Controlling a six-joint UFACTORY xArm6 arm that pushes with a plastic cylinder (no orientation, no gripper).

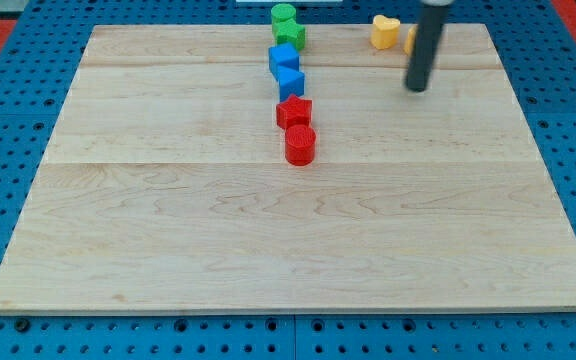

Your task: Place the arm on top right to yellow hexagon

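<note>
My tip (418,89) ends a dark rod that comes down from the view's top right. A yellow heart-shaped block (385,32) lies at the board's top edge, left of the rod. A second yellow block (409,38) shows only as a sliver beside the rod, mostly hidden; its shape cannot be made out. The tip is moving fast just over the board, a little below and to the right of these yellow blocks, apart from them.
A column of blocks runs down the board's middle: a green cylinder (283,15), a green block (291,37), two blue blocks (282,58) (291,82), a red star (294,111), a red cylinder (300,144). The wooden board (168,250) lies on a blue pegboard.
</note>
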